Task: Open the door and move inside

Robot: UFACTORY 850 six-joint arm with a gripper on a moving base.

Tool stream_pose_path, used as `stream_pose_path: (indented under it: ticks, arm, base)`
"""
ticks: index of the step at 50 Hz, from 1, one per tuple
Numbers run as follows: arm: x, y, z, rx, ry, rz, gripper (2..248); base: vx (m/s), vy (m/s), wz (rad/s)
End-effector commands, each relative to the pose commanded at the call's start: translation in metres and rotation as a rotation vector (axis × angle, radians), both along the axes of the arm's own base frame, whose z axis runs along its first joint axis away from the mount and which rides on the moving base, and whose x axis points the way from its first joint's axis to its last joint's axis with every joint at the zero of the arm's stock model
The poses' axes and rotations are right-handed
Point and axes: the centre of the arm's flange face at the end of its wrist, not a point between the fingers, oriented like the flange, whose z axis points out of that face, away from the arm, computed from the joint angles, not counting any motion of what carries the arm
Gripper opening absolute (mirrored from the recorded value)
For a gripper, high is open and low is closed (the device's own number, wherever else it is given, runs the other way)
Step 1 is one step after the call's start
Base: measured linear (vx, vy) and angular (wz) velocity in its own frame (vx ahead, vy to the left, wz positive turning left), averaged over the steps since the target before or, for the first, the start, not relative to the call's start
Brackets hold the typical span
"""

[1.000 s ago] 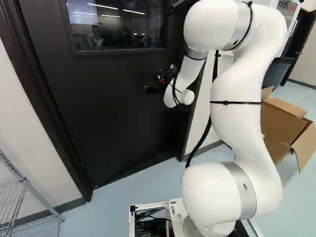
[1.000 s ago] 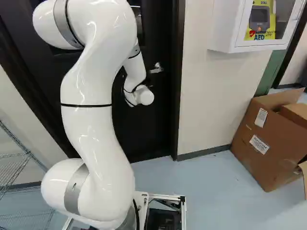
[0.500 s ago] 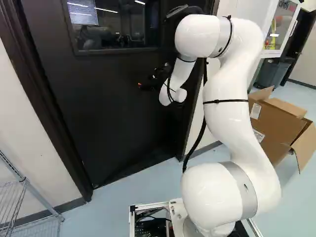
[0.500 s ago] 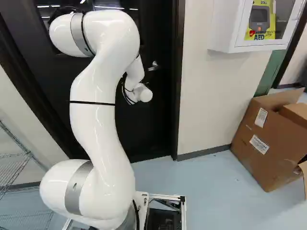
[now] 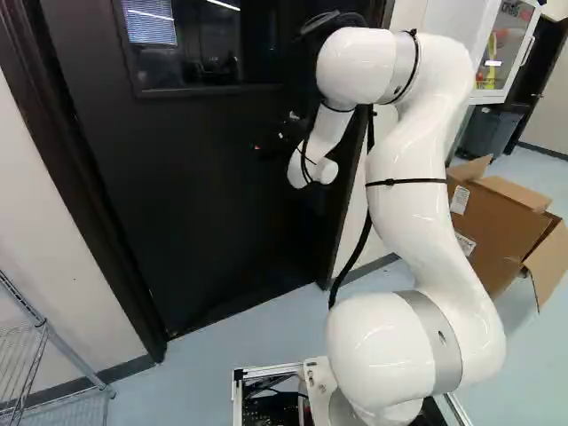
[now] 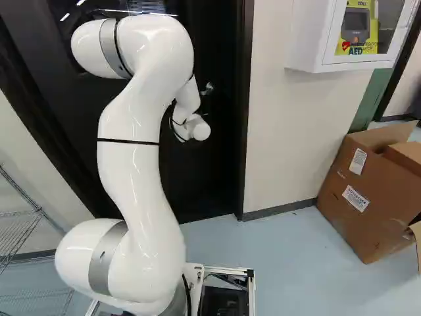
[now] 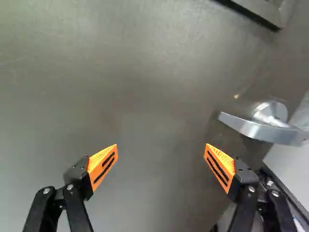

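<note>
My gripper (image 5: 272, 145) is small and dark against the black door (image 5: 204, 204) in the left base view, near its handle side. In the wrist view the gripper (image 7: 161, 147) is open, its orange-padded fingers wide apart with nothing between them. The door surface (image 7: 145, 72) lies ahead of them. A silver lever handle (image 7: 260, 129) stands out from it, ahead of and outside one finger, apparently untouched. The right base view shows part of that handle (image 6: 208, 88) just beyond my wrist, where the arm hides the gripper. Whether the door stands ajar, I cannot tell.
Dark frame posts (image 5: 84, 200) border the door, with a pale wall (image 6: 283, 125) beside its handle side. A white cabinet (image 6: 309, 39) hangs there. Cardboard boxes (image 6: 358, 191) stand on the floor to the right, a wire shelf (image 5: 44, 328) to the left.
The arm's upper part has dropped and shifted toward the door's middle, mostly in the earlier half-second. The handle has moved slightly left against the frame, and the window reflections have changed. The base has stayed put.
</note>
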Motion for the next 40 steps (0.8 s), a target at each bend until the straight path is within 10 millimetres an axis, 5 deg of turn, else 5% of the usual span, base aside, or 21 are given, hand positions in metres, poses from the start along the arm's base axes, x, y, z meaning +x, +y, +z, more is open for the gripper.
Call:
stream_pose_path:
  ticks: [40]
  arm:
    - [-0.075, -0.04, 0.01, 0.093, 0.102, -0.283, 247]
  base:
    - [0.0, 0.0, 0.0]
